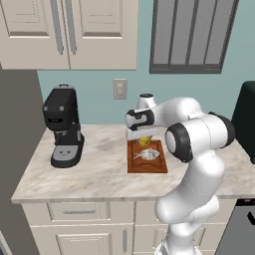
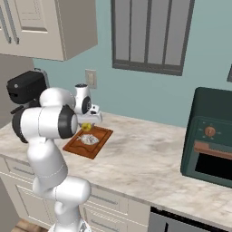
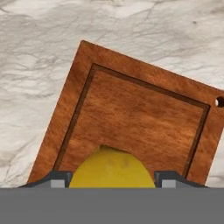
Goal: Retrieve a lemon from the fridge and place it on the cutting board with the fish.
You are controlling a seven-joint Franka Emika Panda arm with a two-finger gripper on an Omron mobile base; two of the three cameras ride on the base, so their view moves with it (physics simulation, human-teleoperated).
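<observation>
hiding much of the gripper [image 1: 143, 138] in the left base view is the arm's own white wrist, so the finger tips are hard to make out there. the hand view settles it: the two dark tips sit on either side of the lemon [image 3: 111, 170], pressed against its flanks, so the gripper is clamped on the fruit. only the lemon's upper dome shows in that view; its lower part is cut off at the bottom edge. it is a smooth, matte yellow round with a faint bump at the top.

below it lies the cutting board [image 3: 131, 109], a reddish-brown wooden rectangle with visible grain, a dark groove inside its rim and a small hole near one corner. the lemon hangs above the board's back half in the left base view, and whether it touches the wood cannot be told.

the fish [image 1: 146, 155] rests on the board, small, silvery-grey and blurred, its details too fine to read. the board sits on a pale marbled counter [image 1: 94, 169] with grey veining. a black coffee machine [image 1: 63, 127] stands well to the left.
</observation>
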